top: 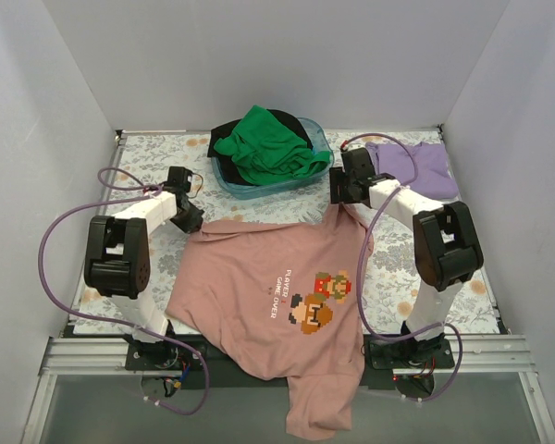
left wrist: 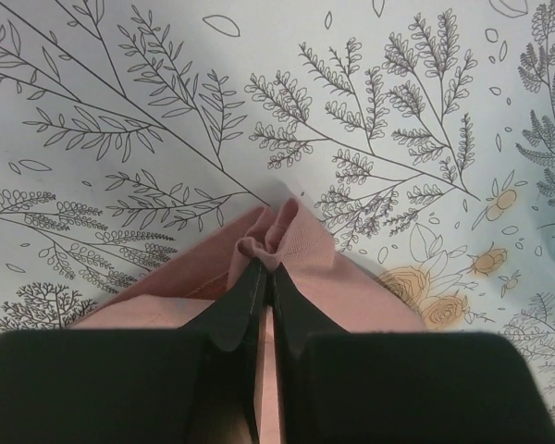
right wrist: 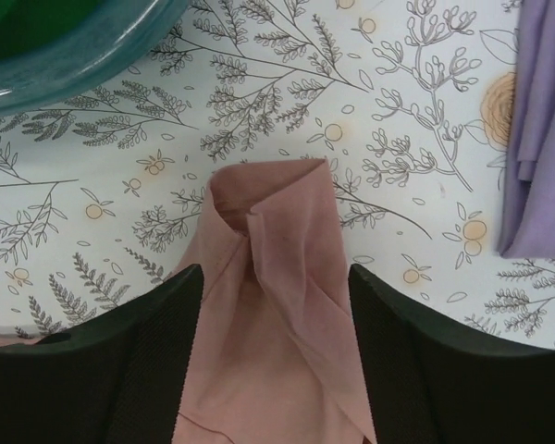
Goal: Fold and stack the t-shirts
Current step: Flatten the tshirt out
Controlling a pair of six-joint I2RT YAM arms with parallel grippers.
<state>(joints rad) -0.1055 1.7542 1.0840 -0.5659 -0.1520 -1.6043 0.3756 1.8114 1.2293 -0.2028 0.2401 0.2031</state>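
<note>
- Four tees in total: one dusty pink t-shirt (top: pixel 259 296), one green tee (top: pixel 268 148), one black tee (top: pixel 224 131) and one lavender tee (top: pixel 416 166).
- The pink one lies spread out chest-up in the middle of the flowery tablecloth (top: pixel 388 268). It has one pixel graphic (top: pixel 316 301) with tiny lettering next to it that's hard to read.
- The green and black ones are bunched together in the single teal basin (top: pixel 250 191) at the far side. The lavender one sits folded at the far right corner.
- Two arms, two grippers, one at each far corner of the pink tee.
- The left gripper (left wrist: pixel 266 268) has its fingers pressed together, pinching a little pucker of pink cloth.
- The right gripper (right wrist: pixel 275 270) is spread wide, with a folded-over peak of pink fabric lying between the fingers. Can't tell if the pads actually press on it.
- Hidden stuff: the black tee is mostly buried under the green one, only its edges peek out.
- The near end of the pink tee hangs off the table edge between the arm bases.
- In the right wrist view the basin and the lavender tee are both cut off by the frame.
- In the left wrist view the black finger housing blocks most of the pink cloth.
</note>
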